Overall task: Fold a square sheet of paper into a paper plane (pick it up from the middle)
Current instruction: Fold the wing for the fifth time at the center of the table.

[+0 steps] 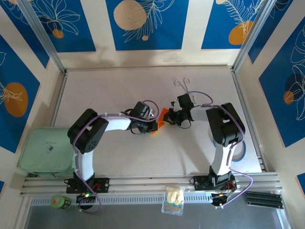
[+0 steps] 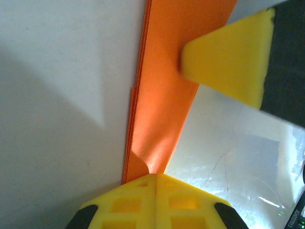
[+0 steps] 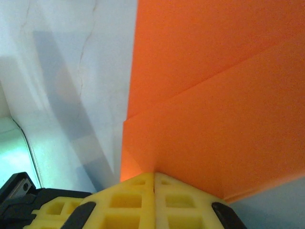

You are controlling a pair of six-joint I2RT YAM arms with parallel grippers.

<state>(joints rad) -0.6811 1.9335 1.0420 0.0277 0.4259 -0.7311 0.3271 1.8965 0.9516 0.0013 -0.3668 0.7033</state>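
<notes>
Mid-fold, layers hard to count this close — left pincer (image 2: 155, 177) clamps and shut right pincer (image 3: 154, 174) presses along the creased orange sheet (image 3: 214, 105); next move probably needs one letting go.

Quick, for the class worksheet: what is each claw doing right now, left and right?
Left claw: closed, pinching the orange paper.
Right claw: closed, pressing along the same orange paper.

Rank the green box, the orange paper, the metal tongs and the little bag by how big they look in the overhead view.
1. green box
2. little bag
3. orange paper, partly covered, so bag versus paper is unsure
4. metal tongs, smallest
</notes>
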